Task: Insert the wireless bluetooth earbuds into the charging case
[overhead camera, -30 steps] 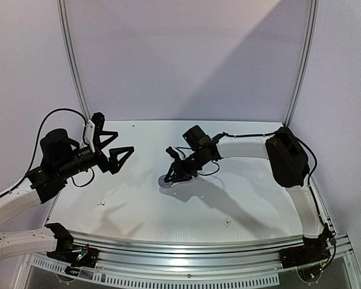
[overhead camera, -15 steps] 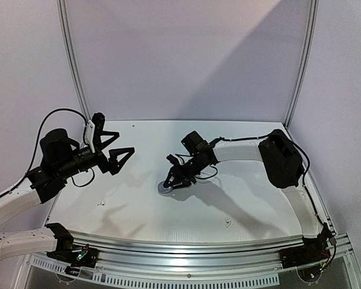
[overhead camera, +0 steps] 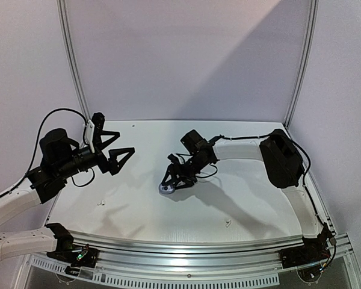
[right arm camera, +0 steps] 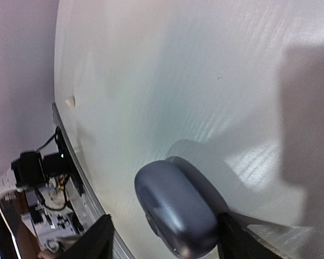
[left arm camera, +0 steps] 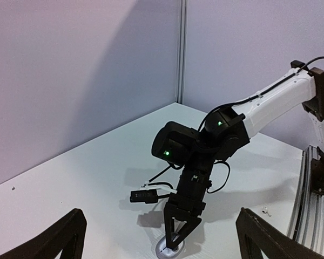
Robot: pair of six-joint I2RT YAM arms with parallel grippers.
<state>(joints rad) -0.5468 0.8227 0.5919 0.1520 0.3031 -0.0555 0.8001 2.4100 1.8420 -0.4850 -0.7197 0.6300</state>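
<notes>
A rounded grey-blue charging case (overhead camera: 166,189) lies on the white table near the middle. My right gripper (overhead camera: 170,180) points down over it, open, one finger on each side. In the right wrist view the case (right arm camera: 175,208) fills the gap of the right gripper (right arm camera: 166,218); the right finger touches it and the left finger stands apart. The case (left arm camera: 170,249) also shows in the left wrist view. Two tiny white earbuds (overhead camera: 99,203) (overhead camera: 228,223) lie near the front edge. My left gripper (overhead camera: 112,154) is open and empty, held above the table's left side.
The table's curved metal front rail (overhead camera: 186,244) runs along the near side. The right arm's cable and a small black connector (left arm camera: 143,195) hang beside its wrist. One white earbud (right arm camera: 70,101) shows near the rail, and another (left arm camera: 264,210) in the left wrist view.
My right gripper has come down and toward the near edge, now straddling the case. The case has shifted slightly nearer. The left arm has not moved.
</notes>
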